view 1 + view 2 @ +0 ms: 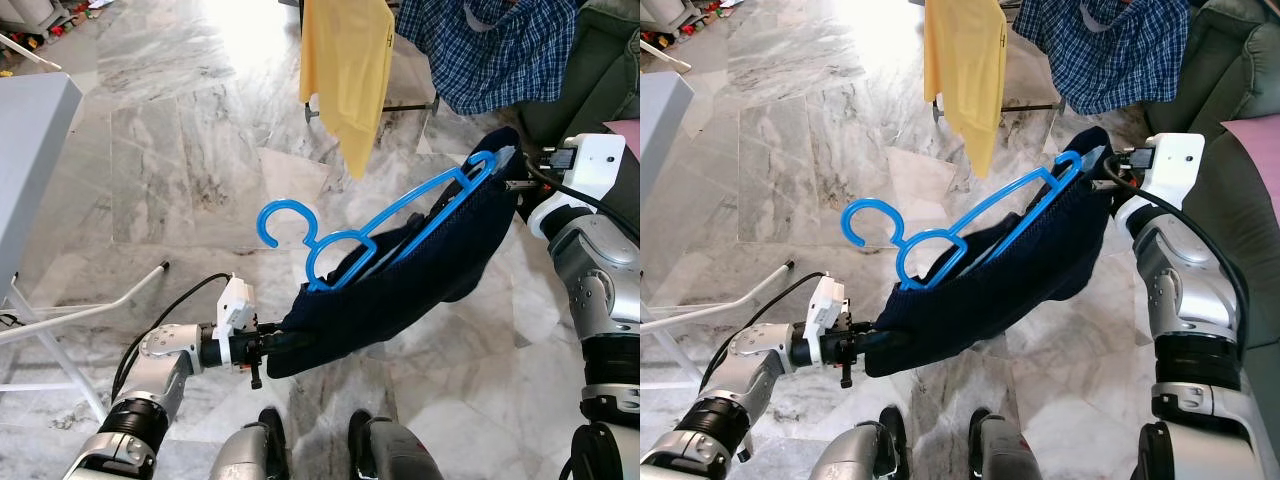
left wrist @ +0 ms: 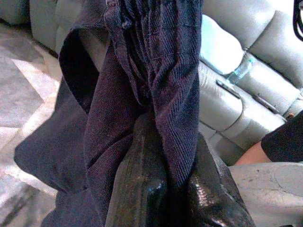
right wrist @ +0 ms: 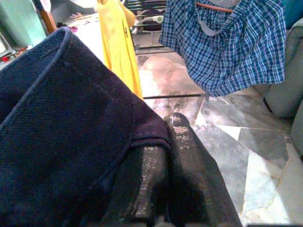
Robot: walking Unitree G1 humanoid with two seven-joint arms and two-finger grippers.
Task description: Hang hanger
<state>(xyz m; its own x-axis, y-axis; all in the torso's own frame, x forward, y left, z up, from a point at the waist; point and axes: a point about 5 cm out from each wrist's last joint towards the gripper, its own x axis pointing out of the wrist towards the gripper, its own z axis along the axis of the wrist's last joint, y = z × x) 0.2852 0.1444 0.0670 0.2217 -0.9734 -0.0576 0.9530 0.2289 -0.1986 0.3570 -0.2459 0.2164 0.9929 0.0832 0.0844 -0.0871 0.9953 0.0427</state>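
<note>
Progress: the bright blue plastic hanger (image 1: 370, 225) is already threaded into the dark navy knitted garment (image 1: 420, 275); its hook sticks out free above the fabric, tilted toward the robot's left. By my reading the dressing of the hanger is done or close to it, and the hanging itself is not yet done.

What is left: carrying the loaded hanger to the clothes rack ahead, where a yellow shirt (image 1: 345, 70) and a blue checked shirt (image 1: 495, 50) hang, and setting the hook over a rail. The hook is held by neither hand, so a regrasp looks likely.

Where the hanger is: in mid-air in front of the robot's body, above the grey marble floor (image 1: 180, 180), slung diagonally between the two hands, well short of the rack.

Left hand (image 1: 275, 343): low and near the body, forearm reaching inward; its black fingers (image 2: 142, 189) are clamped on a bunched lower edge of the navy garment.

Right hand (image 1: 1102, 172): raised higher and further forward, wrist bent inward; its fingers (image 3: 182, 156) pinch the garment's upper hem, close to the hanger's far shoulder end.

Nearby: a grey leather sofa (image 2: 236, 90) on the robot's right and a white folding frame (image 1: 90, 310) on its left.
</note>
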